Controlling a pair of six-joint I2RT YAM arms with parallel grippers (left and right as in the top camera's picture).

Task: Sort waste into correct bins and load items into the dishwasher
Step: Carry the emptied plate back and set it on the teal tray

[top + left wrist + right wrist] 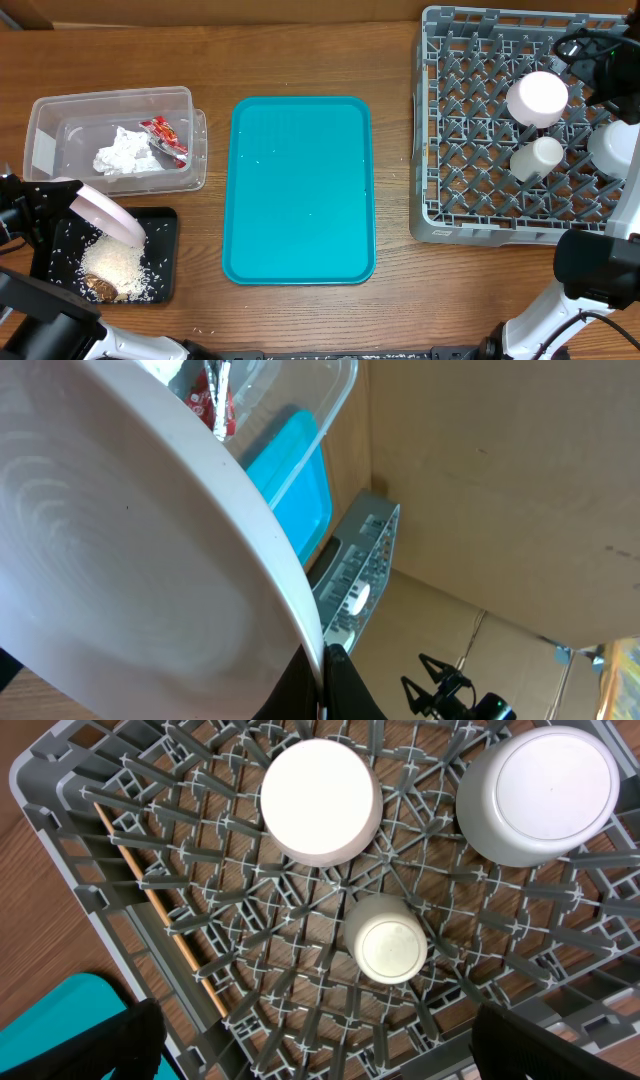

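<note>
At the front left corner of the table point(300, 60) my left gripper point(60, 205) is pinching the rim of a pale plate point(108, 216), pinkish from above, and holds it tipped steeply over the black tray point(165, 230). Rice crumbs point(115, 265) and brown scraps point(100, 288) lie in that tray. Just behind it, at the left edge, the clear tub point(45, 130) holds the crumpled napkin point(125, 152) and the red-and-white wrapper point(165, 138), so I judge the waste sorting close to done. I cannot tell whether anything clings to the plate. The teal tray point(300, 190) in the middle of the table carries only a few specks. At the far right corner the rack point(450, 130) has 3 pieces upside down on its pegs: a white bowl point(537, 97), a small cup point(537, 158) just beside it, and a grey-white bowl point(612, 145) at the rack's right edge. My right gripper point(320, 1040) hangs above them, fingers spread wide, holding nothing. Next is carrying this plate across to the teal tray and setting it down there. If a 2nd plate belongs to the job, I cannot find it in any view
</note>
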